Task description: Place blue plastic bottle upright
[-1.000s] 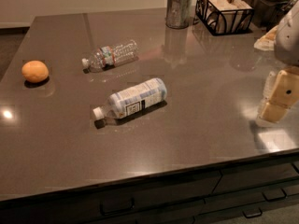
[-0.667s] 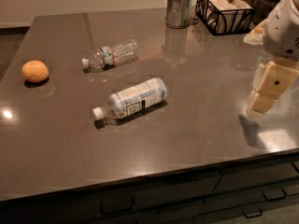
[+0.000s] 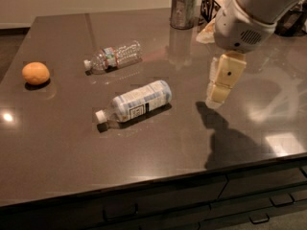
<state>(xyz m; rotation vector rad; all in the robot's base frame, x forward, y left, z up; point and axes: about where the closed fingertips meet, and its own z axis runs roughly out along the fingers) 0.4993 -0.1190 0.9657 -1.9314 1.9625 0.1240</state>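
Note:
The blue plastic bottle (image 3: 136, 102) lies on its side in the middle of the dark table (image 3: 72, 143), white cap pointing to the front left. Its pale blue-and-white label faces up. My gripper (image 3: 217, 96) hangs above the table to the right of the bottle, about a bottle's width from its base, pointing down. It holds nothing that I can see. The white arm housing fills the upper right.
A smaller crinkled clear bottle (image 3: 114, 56) lies on its side behind the blue one. An orange (image 3: 35, 73) sits at the far left. A metal cup (image 3: 183, 11) and a dark wire basket (image 3: 213, 4) stand at the back right. Drawers run below the front edge.
My arm and gripper have moved left from the right edge of the table toward the blue bottle. The bottles and the orange have not moved.

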